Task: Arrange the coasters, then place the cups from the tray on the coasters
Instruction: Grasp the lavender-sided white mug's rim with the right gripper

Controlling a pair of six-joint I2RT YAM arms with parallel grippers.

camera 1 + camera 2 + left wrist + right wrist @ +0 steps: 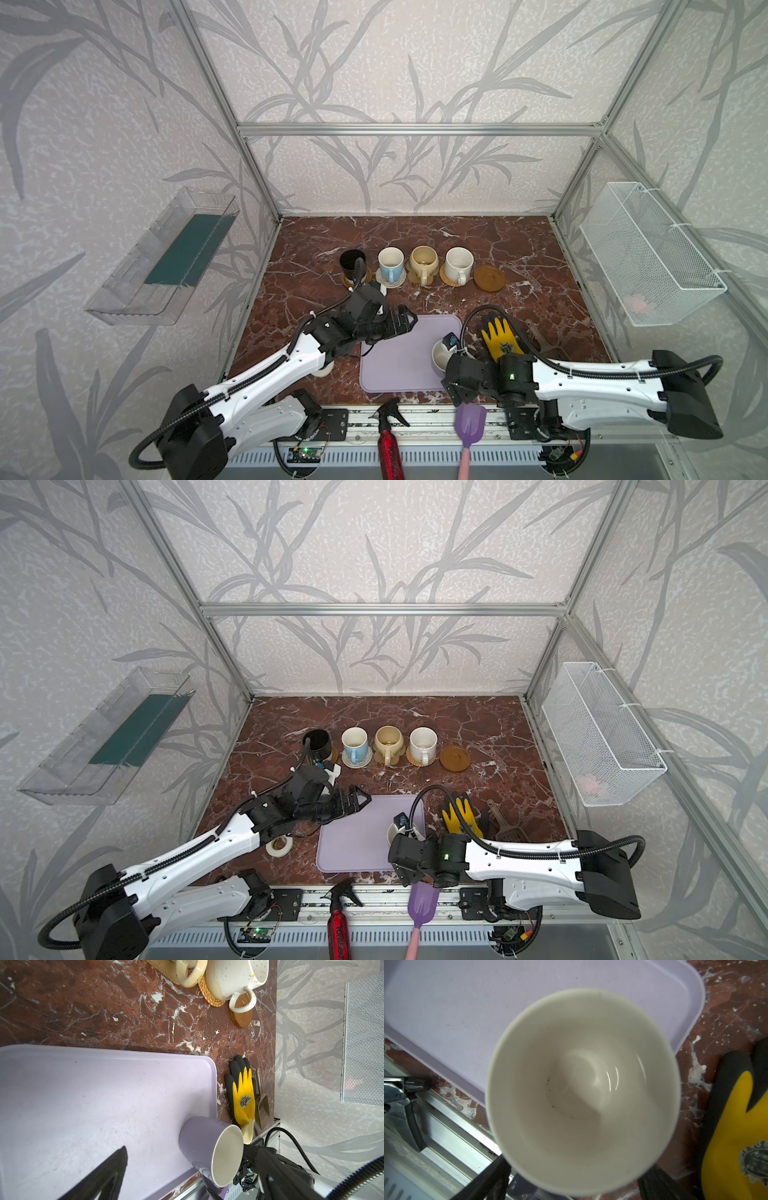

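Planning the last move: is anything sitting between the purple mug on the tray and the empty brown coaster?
Only the far part of the tray and my right arm's cable do. Beyond them, only bare table separates the mug from the empty coaster; the yellow glove lies just right of that path.

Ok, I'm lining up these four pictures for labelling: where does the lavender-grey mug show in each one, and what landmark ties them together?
In a top view: lavender-grey mug at the tray's right edge, near side.
In a top view: same spot.
Left wrist: at the tray corner beside the yellow glove, mug at.
Right wrist: fills the middle, white inside showing.
Landmark: the yellow glove, just off that tray edge, in all four.
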